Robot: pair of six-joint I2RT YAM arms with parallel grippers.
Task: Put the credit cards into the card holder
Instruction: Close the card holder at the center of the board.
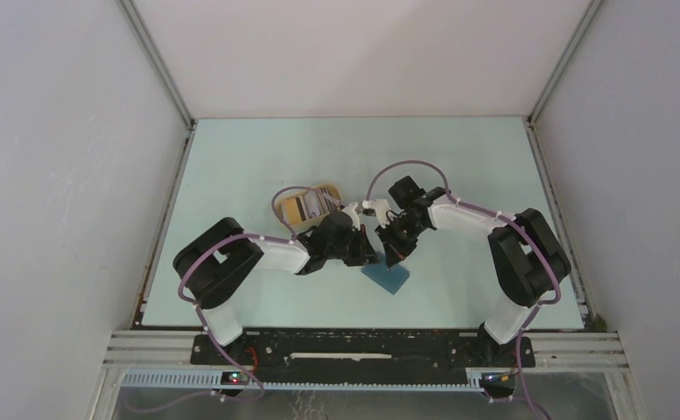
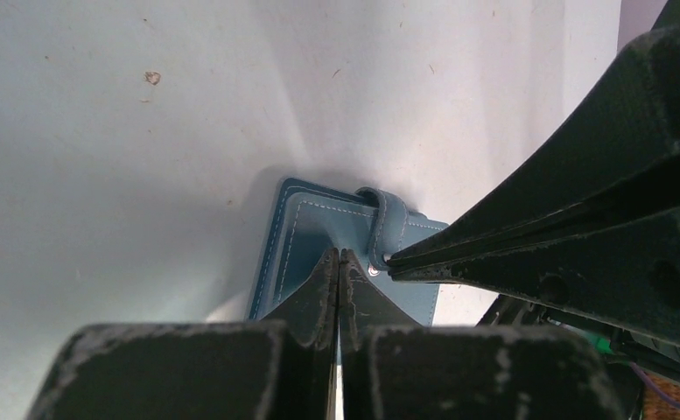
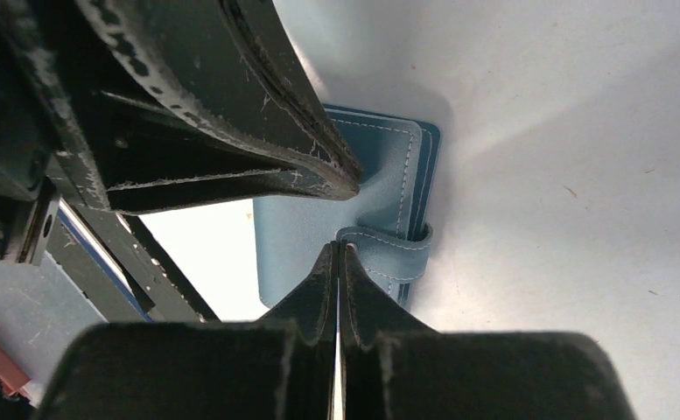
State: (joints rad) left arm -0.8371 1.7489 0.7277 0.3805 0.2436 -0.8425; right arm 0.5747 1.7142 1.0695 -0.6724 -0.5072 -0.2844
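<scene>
Currently, card holder (image 2: 318, 223) shut on counter (image 2: 143, 175), left fingers (image 2: 314, 302) clenched atop, right fingers (image 3: 314, 297) clenched at strap (image 2: 390, 223); risk: tips slip, holder skids.

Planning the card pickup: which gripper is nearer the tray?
Left. The left gripper is just right of the tray; the right gripper lies beyond it, both at the wallet.

Left tool (image 2: 340, 255), right tool (image 3: 340, 249): both closed.
</scene>
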